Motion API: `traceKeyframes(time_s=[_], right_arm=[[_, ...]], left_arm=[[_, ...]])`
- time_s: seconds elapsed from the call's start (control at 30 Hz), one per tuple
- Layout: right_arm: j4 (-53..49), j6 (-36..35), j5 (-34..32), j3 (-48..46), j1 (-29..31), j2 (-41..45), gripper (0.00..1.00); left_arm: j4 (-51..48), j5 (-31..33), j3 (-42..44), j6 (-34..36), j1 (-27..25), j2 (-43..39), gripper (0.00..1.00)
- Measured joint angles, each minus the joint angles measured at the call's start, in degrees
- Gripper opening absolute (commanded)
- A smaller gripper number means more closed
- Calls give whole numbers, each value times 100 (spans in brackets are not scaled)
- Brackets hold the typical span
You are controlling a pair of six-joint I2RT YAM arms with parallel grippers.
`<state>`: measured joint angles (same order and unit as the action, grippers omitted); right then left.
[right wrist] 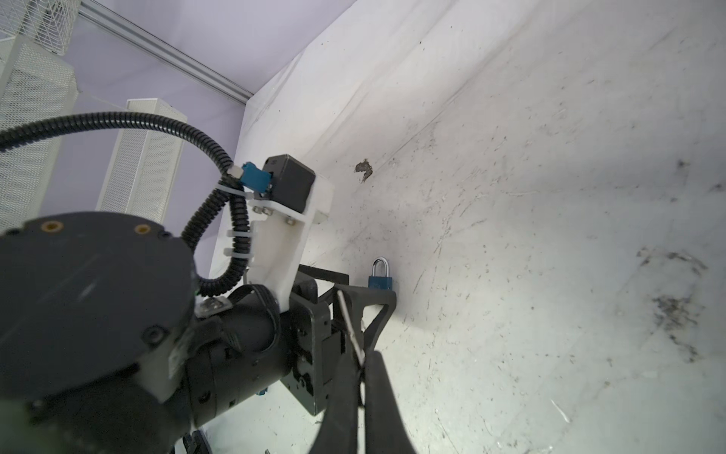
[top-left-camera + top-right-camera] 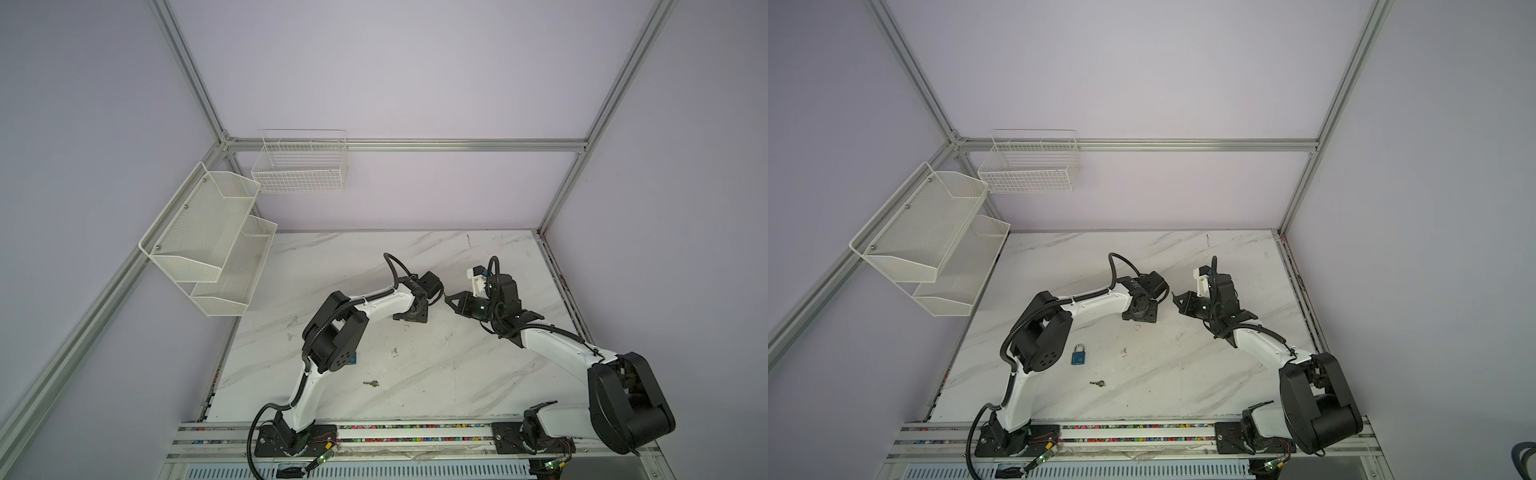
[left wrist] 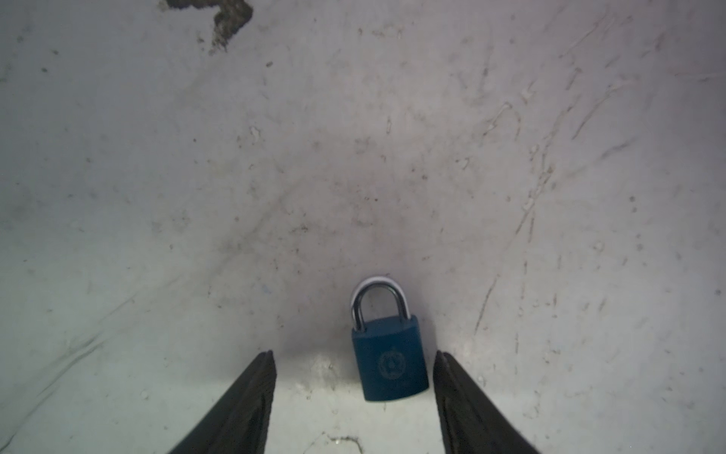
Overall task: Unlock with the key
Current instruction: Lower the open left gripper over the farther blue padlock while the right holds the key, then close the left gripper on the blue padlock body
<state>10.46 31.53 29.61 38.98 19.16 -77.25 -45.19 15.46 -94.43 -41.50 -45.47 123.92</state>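
A blue padlock (image 2: 1077,355) with a silver shackle lies flat on the marble table beside the left arm's elbow; only its corner (image 2: 354,360) shows in a top view. My left gripper (image 2: 411,318) (image 2: 1140,313) points down above the table, open (image 3: 354,353). In the left wrist view the padlock (image 3: 389,361) shows below, between the fingers and nearer one finger (image 3: 451,377). My right gripper (image 2: 446,298) (image 2: 1175,300) (image 1: 364,359) is shut on a thin silver key (image 1: 347,318) that sticks out past its tips toward the left gripper. Another small key (image 2: 371,383) (image 2: 1098,383) lies on the table.
A two-tier white mesh shelf (image 2: 208,249) hangs on the left wall and a white wire basket (image 2: 299,166) on the back wall. An aluminium rail (image 2: 415,428) with both arm bases runs along the table's front edge. The padlock (image 1: 381,281) shows beyond the left gripper's finger.
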Motion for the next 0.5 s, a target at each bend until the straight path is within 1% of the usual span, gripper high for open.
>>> traceKeyframes(time_s=[0.3, 0.5], right_arm=[[-4, -79, 0, 28, -17, -81, 0], [-76, -208, 22, 142, -26, -210, 0]], left_arm=[[-26, 116, -225, -4, -4, 173, 63], [9, 146, -234, -50, -7, 184, 60]])
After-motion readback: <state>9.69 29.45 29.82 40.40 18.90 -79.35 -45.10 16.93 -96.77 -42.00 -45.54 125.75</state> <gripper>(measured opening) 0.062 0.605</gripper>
